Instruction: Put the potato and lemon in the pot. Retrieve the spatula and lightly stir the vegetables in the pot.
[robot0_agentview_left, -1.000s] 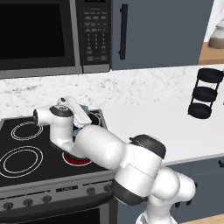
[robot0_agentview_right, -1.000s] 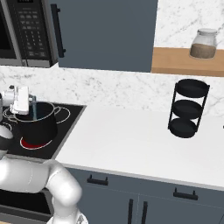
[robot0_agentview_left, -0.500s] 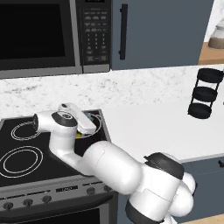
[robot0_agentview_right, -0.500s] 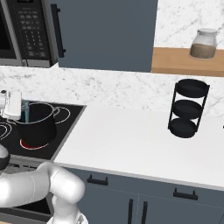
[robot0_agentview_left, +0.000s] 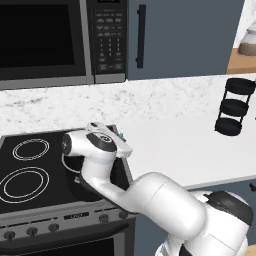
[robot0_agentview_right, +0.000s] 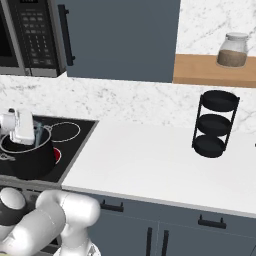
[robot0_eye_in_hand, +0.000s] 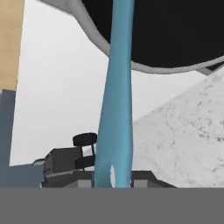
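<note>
- Your gripper (robot0_agentview_right: 36, 134) sits just over the pot (robot0_agentview_right: 27, 159) on the black stovetop (robot0_agentview_right: 75, 135), at the stove's right side beside the white counter (robot0_agentview_right: 145, 160).
- Its jaws are drawn in tight on the slim handle of the light-blue spatula (robot0_eye_in_hand: 116, 100), which in the hand view runs straight up from the fingers into the pot's dark mouth.
- From the right base view you see the spatula as a thin blue-grey stick slanting down inside the metallic rim.
- In the left base view your arm covers most of the pot; only a sliver of blue shows at the hand.
- You cannot tell from these views what lies in the pot.
- A black three-tier rack (robot0_agentview_right: 214, 125) stands well apart on the counter.
</note>
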